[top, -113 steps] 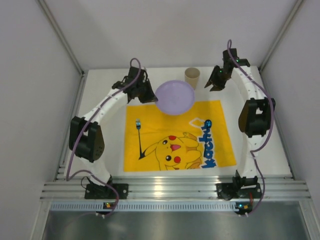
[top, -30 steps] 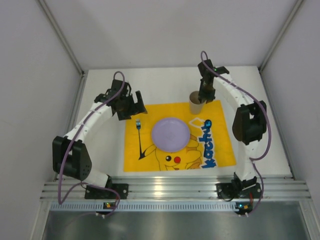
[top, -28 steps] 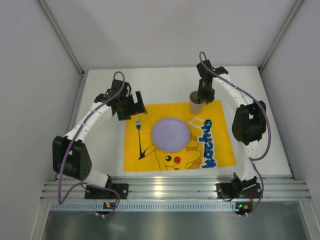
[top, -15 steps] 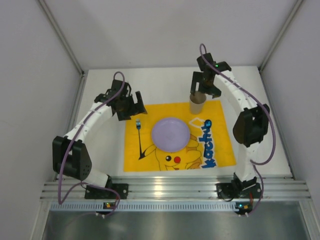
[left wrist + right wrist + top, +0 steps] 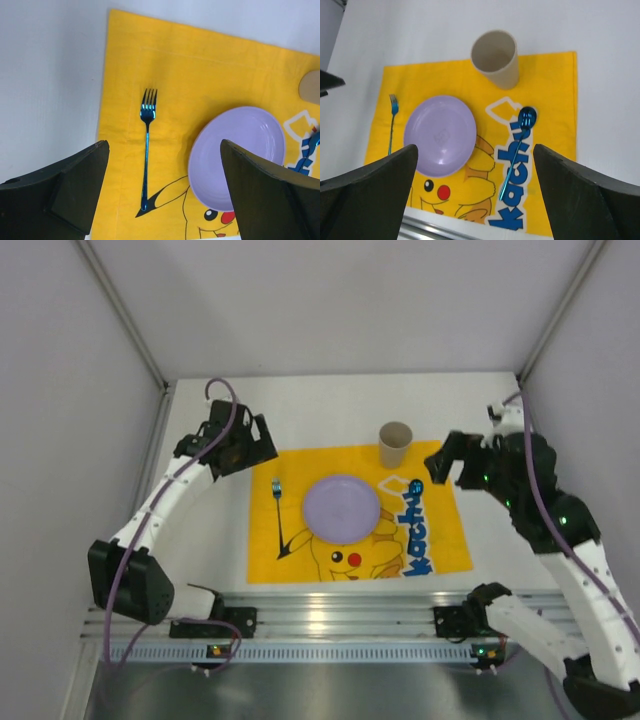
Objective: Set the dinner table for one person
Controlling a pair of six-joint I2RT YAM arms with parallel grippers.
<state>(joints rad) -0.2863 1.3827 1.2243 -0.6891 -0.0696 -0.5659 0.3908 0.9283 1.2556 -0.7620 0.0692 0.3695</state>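
while right wrist is looking down: cup [image 5: 496,60], spoon [image 5: 526,118] are showing whole; left wrist is clipping them
left gripper [image 5: 250,448], right gripper [image 5: 445,462]: gaping empty
dinner table [image 5: 330,405]: lying beneath both

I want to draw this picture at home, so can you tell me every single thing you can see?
dinner table: 1, white, under everything.
placemat: 1, yellow with cartoon print, mid-table.
plate: 1, purple, centre of the placemat.
fork: 1, blue, on the placemat left of the plate.
spoon: 1, blue, on the placemat right of the plate.
cup: 1, beige, upright, empty, at the placemat's far edge.
metal rails: several, silver, along the table's near edge.
left tool: 1, black, open, holding nothing, above the placemat's far left corner.
right tool: 1, black, open, holding nothing, above the placemat's far right corner.
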